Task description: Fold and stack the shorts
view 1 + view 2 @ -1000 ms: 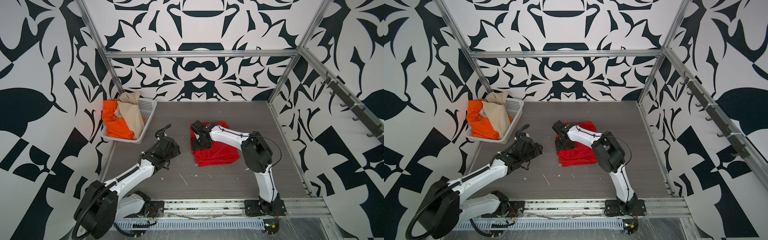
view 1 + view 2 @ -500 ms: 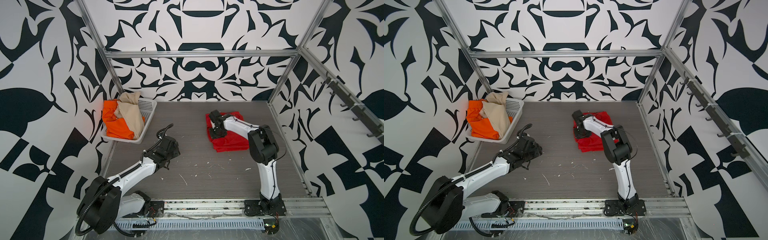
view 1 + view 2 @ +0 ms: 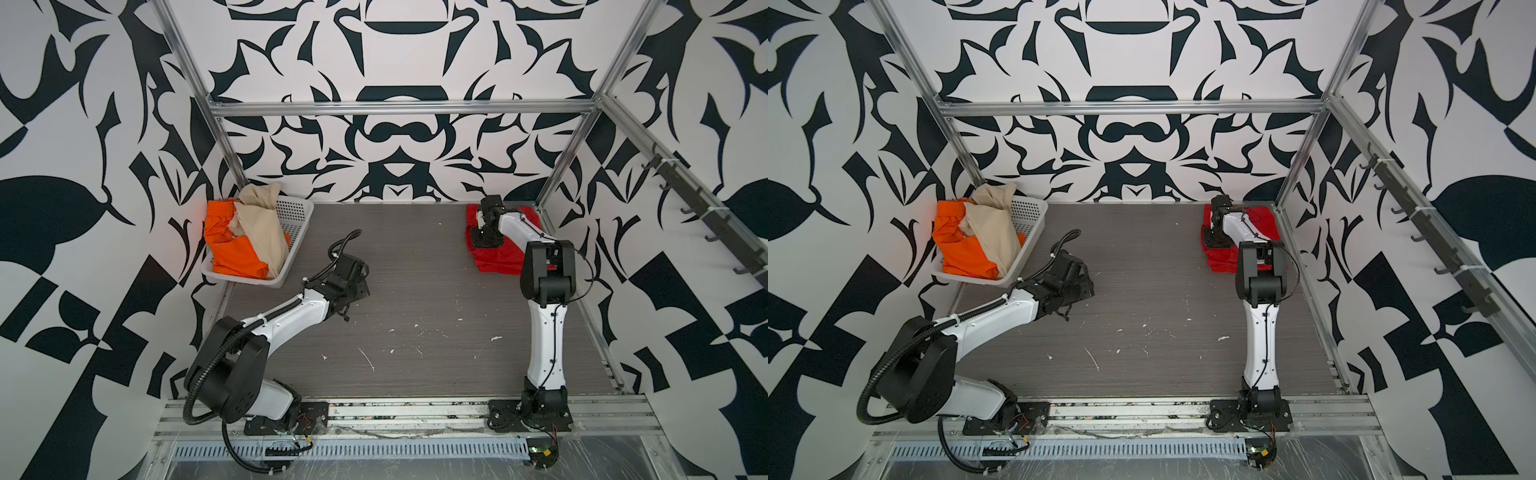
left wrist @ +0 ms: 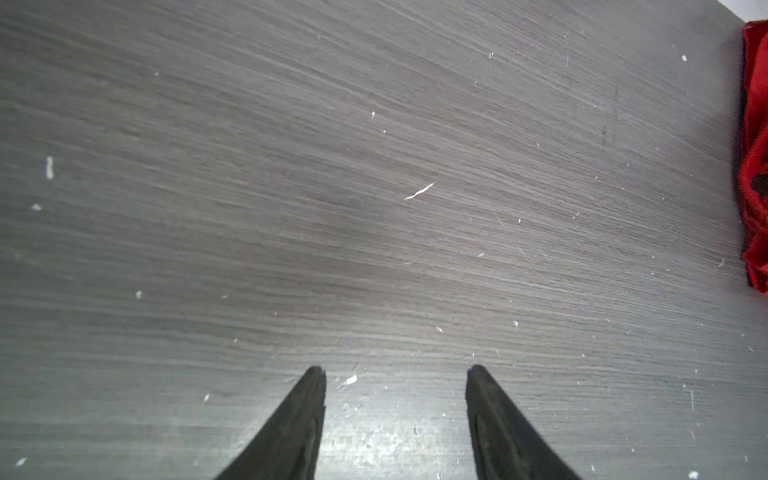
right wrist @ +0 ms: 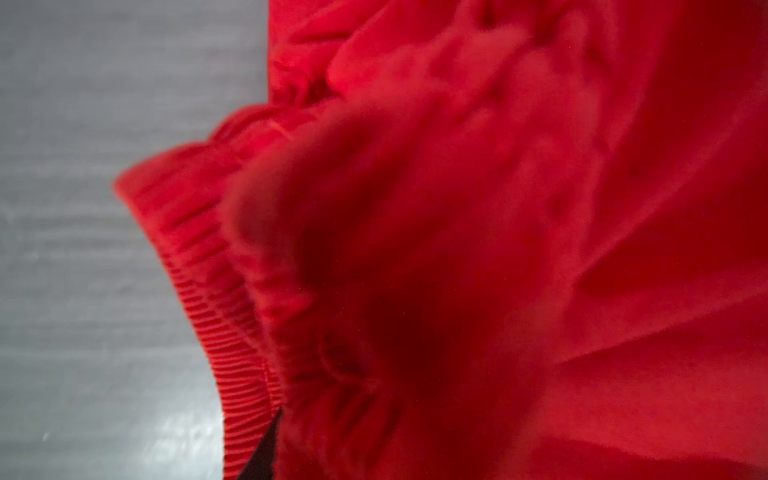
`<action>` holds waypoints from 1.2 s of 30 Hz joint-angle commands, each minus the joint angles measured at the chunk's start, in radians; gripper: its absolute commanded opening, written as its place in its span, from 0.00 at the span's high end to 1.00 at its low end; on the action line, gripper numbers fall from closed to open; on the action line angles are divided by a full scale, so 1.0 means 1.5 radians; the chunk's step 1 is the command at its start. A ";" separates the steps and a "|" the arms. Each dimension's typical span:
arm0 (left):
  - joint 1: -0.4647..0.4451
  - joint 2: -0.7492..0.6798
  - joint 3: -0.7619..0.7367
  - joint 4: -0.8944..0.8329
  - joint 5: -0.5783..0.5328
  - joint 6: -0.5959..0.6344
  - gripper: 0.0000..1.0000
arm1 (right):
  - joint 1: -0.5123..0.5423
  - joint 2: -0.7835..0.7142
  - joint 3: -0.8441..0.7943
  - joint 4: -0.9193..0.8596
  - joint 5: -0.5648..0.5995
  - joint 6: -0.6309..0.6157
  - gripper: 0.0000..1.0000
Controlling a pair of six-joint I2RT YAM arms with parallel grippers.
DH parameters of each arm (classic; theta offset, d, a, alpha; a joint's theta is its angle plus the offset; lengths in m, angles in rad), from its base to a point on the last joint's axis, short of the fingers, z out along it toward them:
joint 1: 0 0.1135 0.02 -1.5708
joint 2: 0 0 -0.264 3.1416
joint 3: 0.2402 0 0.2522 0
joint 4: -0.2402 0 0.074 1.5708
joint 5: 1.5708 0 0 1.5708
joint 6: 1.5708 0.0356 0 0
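While poised over bare table [image 3: 415, 282] left of centre, well apart from any cloth: left gripper [image 3: 345, 313] with fingers [image 4: 299, 415] spread, nothing between them. Below it only grey woodgrain and white flecks. Sliver of red at edge of its wrist view.

Red shorts [image 3: 496, 259] folded into a compact pad at far right corner of table, close against frame post and side rail in both top views. Right gripper [image 3: 482, 243] down on the pad's inner edge, by the ribbed waistband [image 5: 232, 374]. Right wrist view nearly all red cloth, bunched up over the fingers and blurred. One dark finger [image 5: 266, 449] just showing against the waistband. Reads as clamped on the red shorts.

Orange shorts [image 3: 232, 257] and beige shorts [image 3: 262, 232] heaped unfolded in white basket [image 3: 297, 216] at far left corner. Beige draped across orange and up over the back rim. Basket near left gripper, not touching.
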 commanded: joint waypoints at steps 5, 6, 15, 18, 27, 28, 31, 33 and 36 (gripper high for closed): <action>0.003 0.029 0.060 -0.034 0.000 0.021 0.42 | -0.024 0.057 0.065 -0.069 -0.009 -0.023 0.61; 0.003 0.030 0.064 -0.036 -0.002 0.022 0.42 | -0.024 0.047 0.062 -0.070 -0.021 -0.020 0.59; 0.003 -0.017 0.107 -0.085 -0.022 0.033 0.41 | -0.019 -0.144 0.058 -0.116 -0.105 0.009 0.34; 0.005 -0.053 0.131 -0.121 -0.038 0.056 0.39 | -0.012 -0.224 0.018 -0.118 -0.110 0.009 0.33; 0.185 -0.144 0.250 -0.302 0.003 0.180 0.31 | 0.165 -0.513 -0.331 0.090 -0.095 0.085 0.33; 0.221 -0.142 0.266 -0.325 0.009 0.202 0.28 | 0.197 -0.538 -0.374 0.125 -0.090 0.103 0.33; 0.344 -0.126 0.304 -0.355 0.060 0.256 0.23 | 0.276 -0.579 -0.456 0.195 -0.088 0.163 0.33; 0.416 -0.077 0.329 -0.359 0.096 0.280 0.22 | 0.316 -0.585 -0.487 0.224 -0.087 0.198 0.33; 0.495 -0.002 0.384 -0.362 0.130 0.306 0.16 | 0.364 -0.576 -0.507 0.243 -0.094 0.222 0.32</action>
